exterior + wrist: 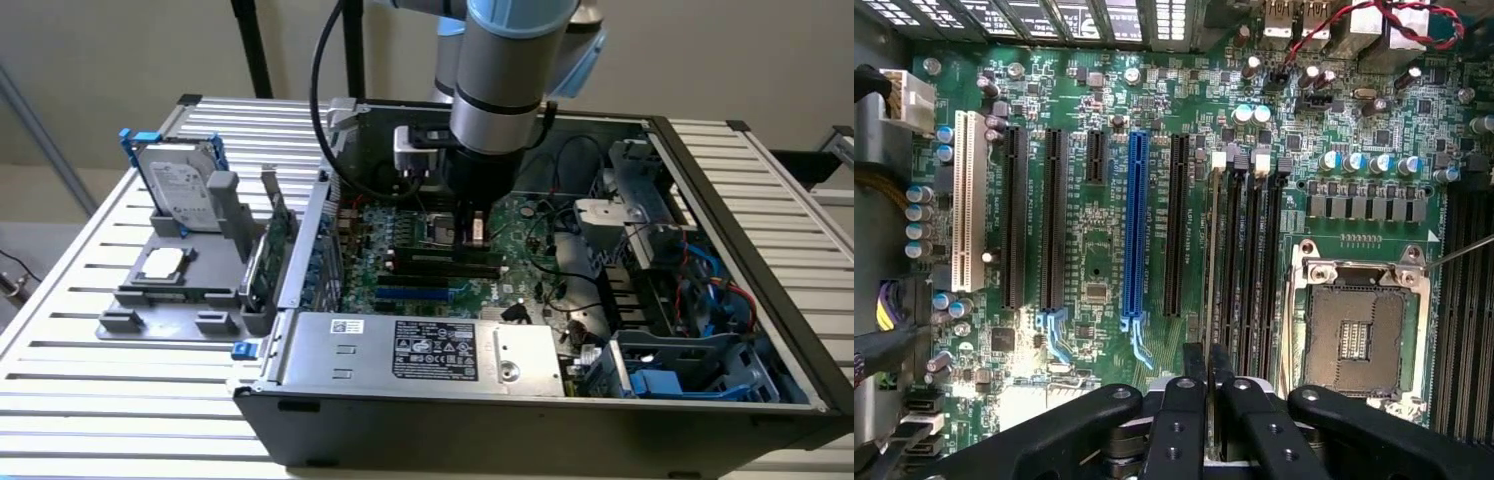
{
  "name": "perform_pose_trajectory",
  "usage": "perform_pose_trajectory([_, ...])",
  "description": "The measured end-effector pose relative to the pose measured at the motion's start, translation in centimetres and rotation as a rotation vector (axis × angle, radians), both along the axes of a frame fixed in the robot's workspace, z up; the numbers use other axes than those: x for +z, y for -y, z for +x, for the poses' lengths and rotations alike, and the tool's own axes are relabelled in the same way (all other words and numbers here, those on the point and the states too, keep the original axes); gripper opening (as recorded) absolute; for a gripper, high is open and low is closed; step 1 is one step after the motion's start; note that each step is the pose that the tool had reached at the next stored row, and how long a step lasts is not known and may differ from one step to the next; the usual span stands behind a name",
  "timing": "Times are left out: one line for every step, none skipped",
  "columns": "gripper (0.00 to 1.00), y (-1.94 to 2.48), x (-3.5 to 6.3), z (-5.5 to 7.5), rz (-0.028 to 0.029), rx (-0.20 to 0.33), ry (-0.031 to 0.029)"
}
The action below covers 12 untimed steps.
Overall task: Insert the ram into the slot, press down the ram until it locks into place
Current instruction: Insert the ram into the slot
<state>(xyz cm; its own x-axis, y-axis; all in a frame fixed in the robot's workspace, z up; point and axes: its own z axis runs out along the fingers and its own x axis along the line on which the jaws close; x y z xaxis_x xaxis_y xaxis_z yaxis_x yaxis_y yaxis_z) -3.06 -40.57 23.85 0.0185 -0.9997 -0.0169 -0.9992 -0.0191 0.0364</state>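
Note:
My gripper (470, 240) reaches down inside the open computer case onto the motherboard beside the processor socket (1359, 335). In the wrist view its two black fingers (1194, 365) stand close together, shut on the ram (1212, 250). The ram is seen edge-on as a thin pale line. It stands upright along the outermost of the black memory slots (1252, 260), on the side away from the processor socket. Pale latch tabs (1261, 158) mark the slots' far ends. How deep the ram sits in its slot is hidden.
A bright-blue expansion socket (1136, 230), black sockets and a white socket (969, 200) run parallel to the ram. The power supply (427, 350) and drive cage (667, 370) border the board. Outside the case stand a hard drive (180, 185) and an upright green card (274, 250).

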Motion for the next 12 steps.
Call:
perform_pose_trajectory([0.13,-0.02,-0.08,0.00,0.0000,0.000,0.0000])
perform_pose_trajectory([0.13,-0.05,-0.15,-0.01,0.0000,0.000,0.0000])
perform_pose_trajectory([0.13,-0.11,-0.22,-0.01,-0.0002,0.000,-0.0001])
perform_pose_trajectory([0.13,-0.18,-0.27,-0.01,-0.0002,0.000,0.0000])
perform_pose_trajectory([0.13,-0.22,-0.31,-0.01,0.0000,0.000,0.0000])
perform_pose_trajectory([0.13,-0.28,-0.34,-0.01,-0.0001,0.000,0.0000])
perform_pose_trajectory([0.13,-0.31,-0.37,0.00,0.0001,0.000,0.0001])
perform_pose_trajectory([0.13,-0.31,-0.40,0.00,0.0000,0.000,0.0001])
perform_pose_trajectory([0.13,-0.31,-0.41,0.00,-0.0003,0.000,-0.0001])
perform_pose_trajectory([0.13,-0.32,-0.44,0.00,-0.0004,0.000,-0.0001])
perform_pose_trajectory([0.13,-0.32,-0.47,-0.01,-0.0005,0.000,0.0000])
perform_pose_trajectory([0.13,-0.32,-0.51,0.00,-0.0007,0.000,0.0001])
